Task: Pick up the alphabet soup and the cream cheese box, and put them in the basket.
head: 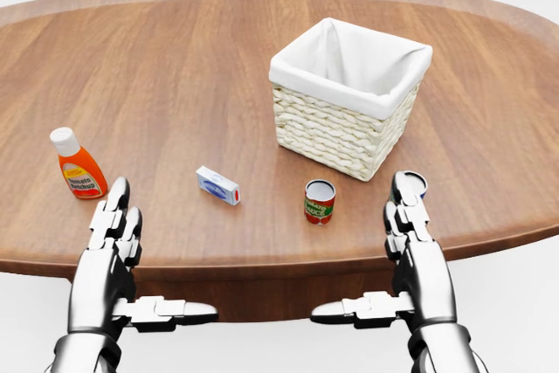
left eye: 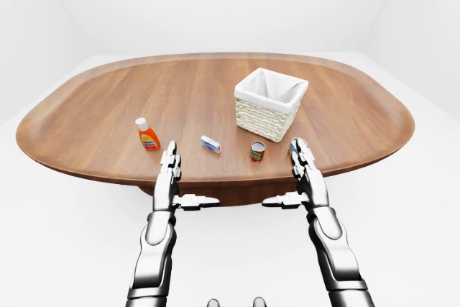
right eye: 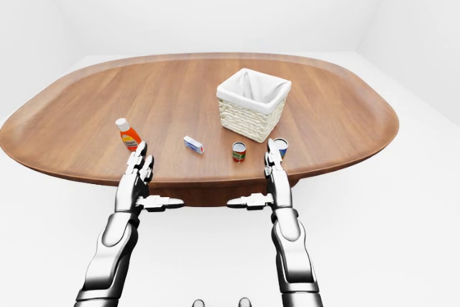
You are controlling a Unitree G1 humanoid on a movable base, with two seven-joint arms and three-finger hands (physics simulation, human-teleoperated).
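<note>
Two small cans stand on the wooden table (head: 201,67). A red and green can (head: 320,202) stands below the basket in the head view. A can with a blue label (right eye: 281,147) is partly hidden behind my right hand. I cannot read which one is the alphabet soup. The white and blue cream cheese box (head: 217,185) lies flat left of the red can. The woven basket (head: 332,133) with a white liner stands upright and empty. My left hand (head: 118,216) and right hand (head: 409,207) are open over the table's near edge, holding nothing.
An orange sauce bottle (head: 78,168) with a white cap stands just above my left hand in the head view. The table's rounded near edge (head: 262,264) runs under both hands. White floor surrounds the table.
</note>
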